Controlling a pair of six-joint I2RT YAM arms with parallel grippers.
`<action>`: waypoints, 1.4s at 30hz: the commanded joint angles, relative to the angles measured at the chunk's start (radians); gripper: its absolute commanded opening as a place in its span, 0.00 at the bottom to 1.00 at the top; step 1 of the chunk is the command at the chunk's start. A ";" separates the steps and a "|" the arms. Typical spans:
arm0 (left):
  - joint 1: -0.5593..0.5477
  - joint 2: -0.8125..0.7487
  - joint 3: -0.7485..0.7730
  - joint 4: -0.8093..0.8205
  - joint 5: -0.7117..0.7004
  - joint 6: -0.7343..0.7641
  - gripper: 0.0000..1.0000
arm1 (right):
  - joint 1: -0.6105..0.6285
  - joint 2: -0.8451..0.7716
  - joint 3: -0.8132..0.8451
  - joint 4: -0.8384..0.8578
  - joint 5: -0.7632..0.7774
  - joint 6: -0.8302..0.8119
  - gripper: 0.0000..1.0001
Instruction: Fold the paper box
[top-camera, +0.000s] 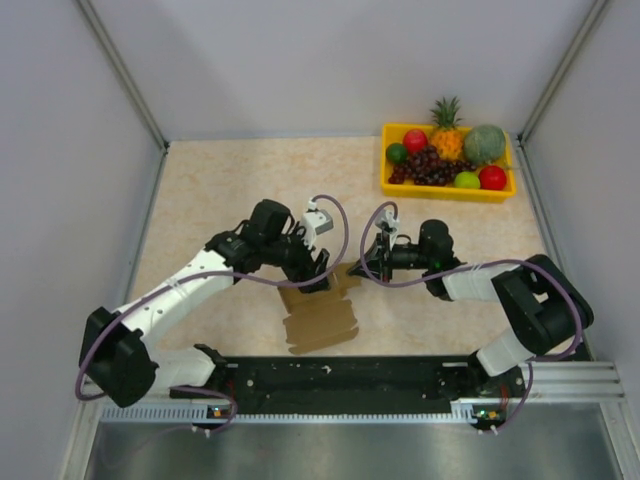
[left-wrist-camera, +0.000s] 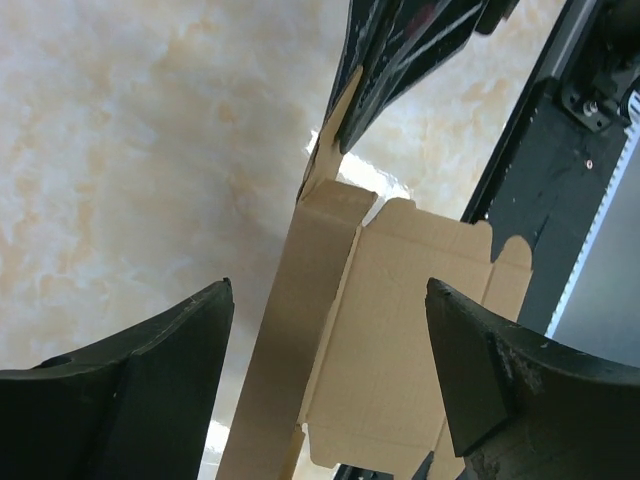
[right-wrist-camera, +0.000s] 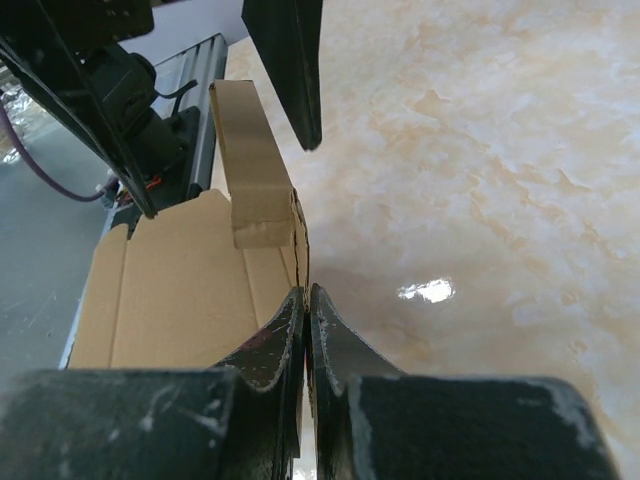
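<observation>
Right pincer (right-wrist-camera: 305, 300): mine, pressed together on the paper box (right-wrist-camera: 170, 290) edge, raised flap (right-wrist-camera: 255, 170) just ahead.
Left pincer (left-wrist-camera: 330, 290): mine, spread wide, straddling that flap.
Box position: held up off the desk (right-wrist-camera: 480, 150), between both.

The paper box (top-camera: 322, 322) is held above the table (top-camera: 220, 190) between the left end effector (top-camera: 318, 272) and right end effector (top-camera: 360, 268), with the fruit tray (top-camera: 447, 192) far behind both

**Left arm** (top-camera: 190, 285) and **right arm** (top-camera: 470, 283): white link shells between bulky black joint housings. **Purple cables** (top-camera: 345, 225): looped along each arm. **Fingers** (right-wrist-camera: 265, 350): black, wedge-shaped, scuffed with pale flecks. **Base rail** (top-camera: 340, 375): black, speckled white.
</observation>
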 joint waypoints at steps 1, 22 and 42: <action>0.002 0.056 0.052 -0.066 0.081 0.082 0.82 | -0.010 -0.036 0.015 0.033 -0.044 -0.012 0.00; -0.004 0.109 0.043 -0.050 0.007 0.042 0.44 | -0.010 -0.051 0.017 -0.005 0.039 0.014 0.03; -0.016 0.037 0.024 0.031 -0.011 0.016 0.25 | 0.045 -0.060 -0.014 -0.050 0.198 -0.011 0.32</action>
